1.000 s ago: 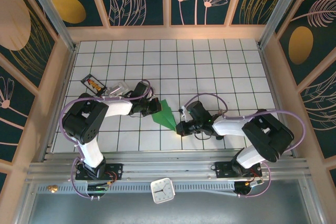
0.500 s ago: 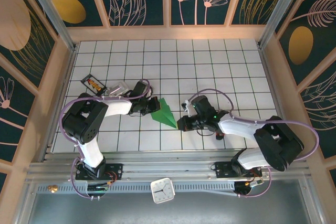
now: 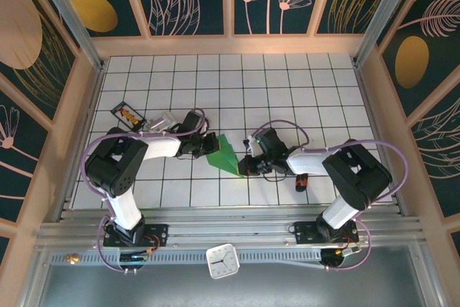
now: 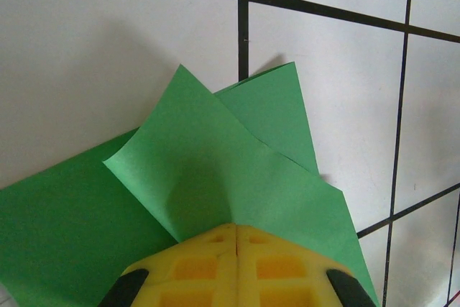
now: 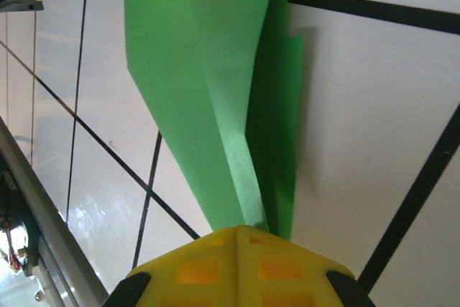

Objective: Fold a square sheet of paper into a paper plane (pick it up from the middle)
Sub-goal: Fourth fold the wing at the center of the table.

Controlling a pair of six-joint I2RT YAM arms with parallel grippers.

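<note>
Top external: shows the paper plane lying on the gridded desk just below frame centre, with the left gripper at its upper-left edge and the right gripper at its lower-right point; too small there to read either grip. Left wrist: adds the detail of yellow pads pressed together at bottom centre, jaws clenched on the green paper, one flap lifted toward upper left. Right wrist: catches the narrow creased end running down into meeting pads, jaws apparently pinching it too.
</note>
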